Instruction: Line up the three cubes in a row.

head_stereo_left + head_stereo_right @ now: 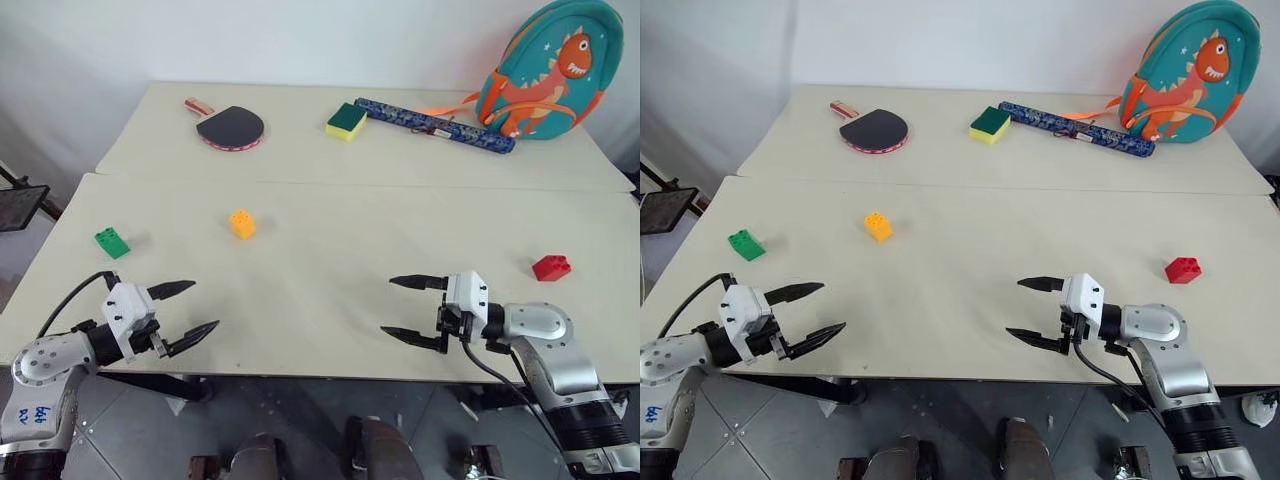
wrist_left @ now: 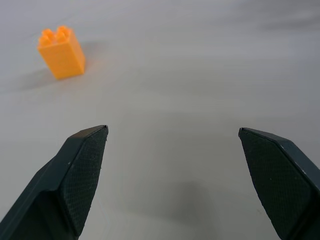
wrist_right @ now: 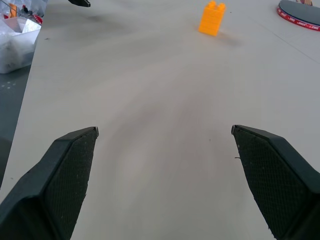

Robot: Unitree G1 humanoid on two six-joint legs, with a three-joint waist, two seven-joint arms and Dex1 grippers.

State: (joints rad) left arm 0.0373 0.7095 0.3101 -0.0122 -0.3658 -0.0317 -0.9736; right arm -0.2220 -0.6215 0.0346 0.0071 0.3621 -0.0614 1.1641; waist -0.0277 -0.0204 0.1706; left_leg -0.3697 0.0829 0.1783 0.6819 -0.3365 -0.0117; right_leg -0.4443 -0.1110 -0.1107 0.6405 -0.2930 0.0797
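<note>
Left end effector [image 1: 185, 308] spread, empty | right end effector [image 1: 408, 308] spread, empty | cubes beyond: green [image 1: 111, 241], orange [image 1: 242, 223], red [image 1: 551, 267]

Bright, even light; soft shadows; sharp, slight wrist-view blur.

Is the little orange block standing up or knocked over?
Upright: the small yellow-orange plastic building block rests flat on the beige table, studs pointing up.

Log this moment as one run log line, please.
stage: no cube lined up | left tool: open, holds nothing | right tool: open, holds nothing | green cube, orange cube, red cube: scattered on table
</note>
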